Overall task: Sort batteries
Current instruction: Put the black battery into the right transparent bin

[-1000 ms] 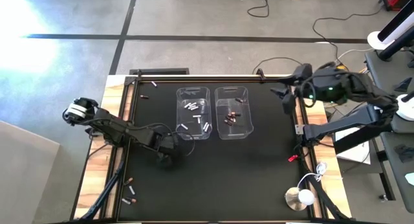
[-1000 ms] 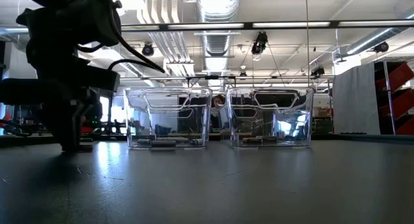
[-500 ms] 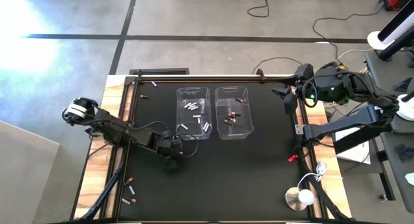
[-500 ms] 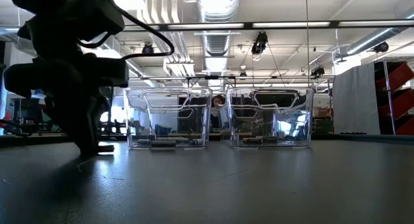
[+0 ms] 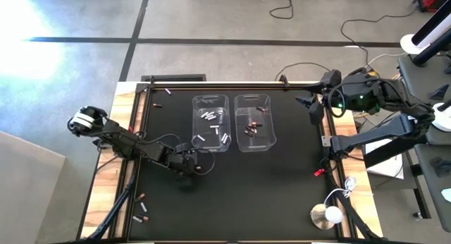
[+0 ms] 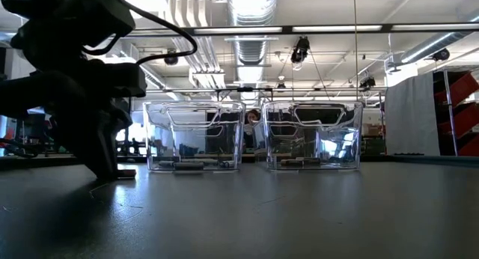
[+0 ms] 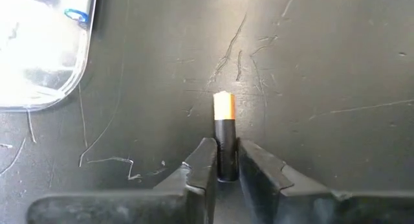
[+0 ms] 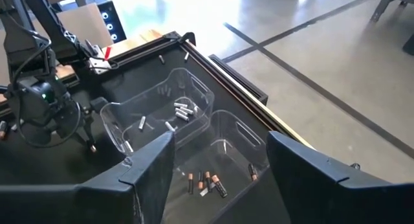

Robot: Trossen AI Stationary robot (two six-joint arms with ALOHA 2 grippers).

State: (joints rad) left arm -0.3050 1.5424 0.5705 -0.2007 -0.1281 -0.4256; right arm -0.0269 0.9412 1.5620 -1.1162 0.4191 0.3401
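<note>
My left gripper (image 5: 192,163) (image 7: 226,169) is low over the black mat, just near of the left clear bin (image 5: 211,123), and is shut on a dark battery (image 7: 224,136) with a copper end. The left bin holds silvery-white batteries (image 5: 209,117). The right bin (image 5: 254,122) holds dark copper-ended batteries (image 5: 251,129). My right gripper (image 5: 312,107) (image 8: 220,149) hangs open and raised at the table's far right edge, holding nothing. In the low view the left arm (image 6: 90,102) is a dark mass left of both bins. My left gripper pinches the battery's dark end (image 7: 226,167) between its two fingers. The fingers slant down from the table's left and lie along the battery. Its copper end (image 7: 223,106) sticks out past the fingertips. I cannot tell whether the battery touches the mat.
Loose batteries lie at the near left (image 5: 141,204) and far left (image 5: 159,104) of the mat. A small red clip (image 5: 318,172) and a white round object (image 5: 325,216) sit by the right edge. Bare mat spreads near of the bins.
My left gripper has tipped to a shallower slant, and its fingertips have swung a little toward the table's right edge, staying low at the mat.
</note>
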